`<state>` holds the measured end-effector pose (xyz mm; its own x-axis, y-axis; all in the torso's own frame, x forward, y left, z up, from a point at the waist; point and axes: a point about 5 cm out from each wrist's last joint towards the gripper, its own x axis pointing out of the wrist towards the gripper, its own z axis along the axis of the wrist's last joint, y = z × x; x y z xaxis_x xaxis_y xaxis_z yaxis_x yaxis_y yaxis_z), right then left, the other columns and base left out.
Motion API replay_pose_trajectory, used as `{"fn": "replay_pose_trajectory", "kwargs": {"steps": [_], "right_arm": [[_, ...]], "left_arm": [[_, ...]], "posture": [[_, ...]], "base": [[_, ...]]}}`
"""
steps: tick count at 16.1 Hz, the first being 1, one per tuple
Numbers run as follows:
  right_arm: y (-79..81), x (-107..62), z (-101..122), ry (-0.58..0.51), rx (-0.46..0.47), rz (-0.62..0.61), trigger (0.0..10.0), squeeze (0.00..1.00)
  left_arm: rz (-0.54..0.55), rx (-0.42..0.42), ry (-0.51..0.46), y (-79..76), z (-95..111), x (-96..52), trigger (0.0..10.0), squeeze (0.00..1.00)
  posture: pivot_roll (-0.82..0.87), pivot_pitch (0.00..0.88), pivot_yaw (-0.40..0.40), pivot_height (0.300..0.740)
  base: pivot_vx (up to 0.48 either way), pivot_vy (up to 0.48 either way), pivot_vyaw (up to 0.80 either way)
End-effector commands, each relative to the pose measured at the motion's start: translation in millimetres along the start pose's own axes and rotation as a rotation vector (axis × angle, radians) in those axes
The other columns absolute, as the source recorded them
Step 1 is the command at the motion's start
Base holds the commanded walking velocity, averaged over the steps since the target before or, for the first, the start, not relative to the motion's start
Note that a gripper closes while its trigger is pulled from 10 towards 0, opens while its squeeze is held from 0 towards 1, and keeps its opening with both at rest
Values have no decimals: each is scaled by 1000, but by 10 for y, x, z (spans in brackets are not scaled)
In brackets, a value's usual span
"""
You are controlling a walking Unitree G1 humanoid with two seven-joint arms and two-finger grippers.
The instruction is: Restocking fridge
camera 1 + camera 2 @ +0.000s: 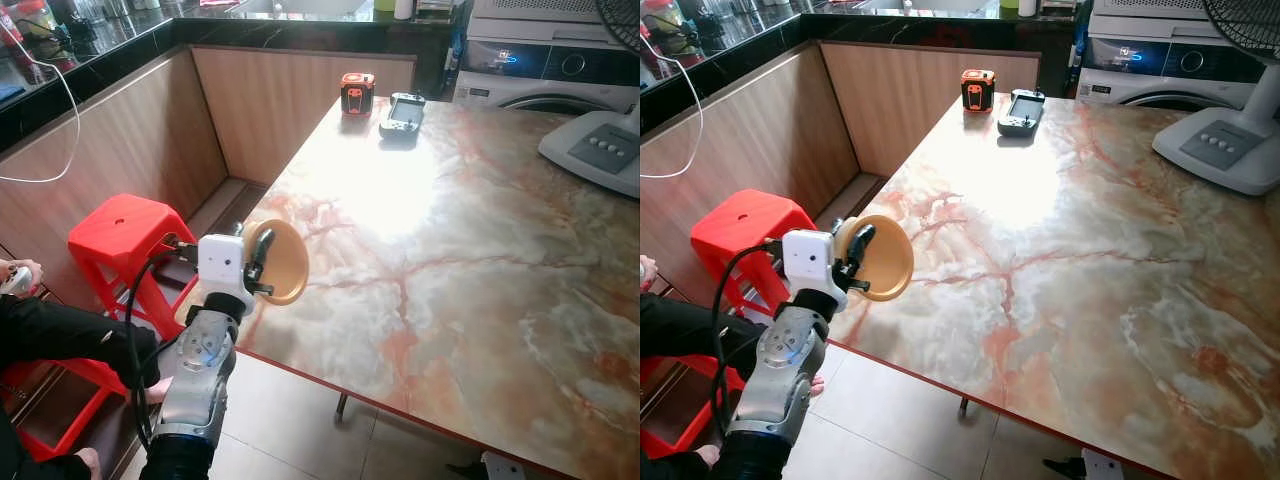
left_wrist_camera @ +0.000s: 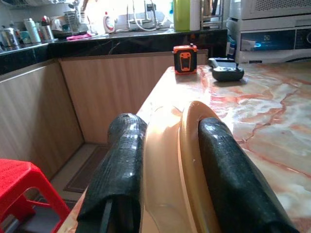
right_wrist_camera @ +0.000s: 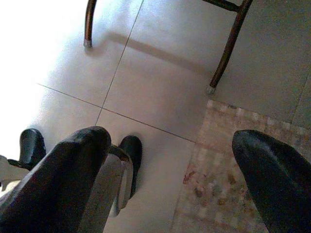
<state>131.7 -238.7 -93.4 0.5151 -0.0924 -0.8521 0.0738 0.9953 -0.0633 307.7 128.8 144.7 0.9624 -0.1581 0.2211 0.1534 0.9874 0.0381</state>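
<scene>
Left end effector (image 1: 262, 262): closed across the rim of a tan plate (image 1: 283, 260), one black finger (image 2: 118, 170) on each face, as the left wrist view showed.
Plate: held on edge, tilted, at the near left corner of the marble surface (image 1: 470, 260); its lower rim was clear of the surface.
Plate contents: nothing seen in it.
Right end effector (image 3: 170, 184): hung idle with fingers spread wide over the tiled floor (image 3: 160, 77).
Step in hand: judged to be carrying the plate off the surface; no fridge was in view.
Doing it well: the pinch sat only on the rim, so a slow swing with the wrist held steady would likely stop the plate pivoting between the fingers; keep it clear of the surface edge and of the red stool (image 1: 125, 235) just beside the arm.
Other things on the surface: an orange-and-black device (image 1: 357, 93) and a grey controller (image 1: 402, 114) at the far end, a fan base (image 1: 595, 148) at the right.
Person: a dark sleeve (image 1: 60, 335) near the stool, worth avoiding.
</scene>
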Motion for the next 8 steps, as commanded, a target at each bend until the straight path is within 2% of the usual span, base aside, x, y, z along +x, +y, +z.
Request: {"fn": "replay_pose_trajectory", "kwargs": {"steps": [1,8], "right_arm": [[23,0,-19,5,7,4,10000,0],[23,-3,-34,12,3,4,10000,0]], "left_arm": [[-5,5,-29,-1,53,45,10000,0],[-17,-7,-25,-18,35,37,10000,0]], "posture": [[-82,0,86,740],[-83,0,89,740]], "base": [[0,0,0],[0,0,0]]}}
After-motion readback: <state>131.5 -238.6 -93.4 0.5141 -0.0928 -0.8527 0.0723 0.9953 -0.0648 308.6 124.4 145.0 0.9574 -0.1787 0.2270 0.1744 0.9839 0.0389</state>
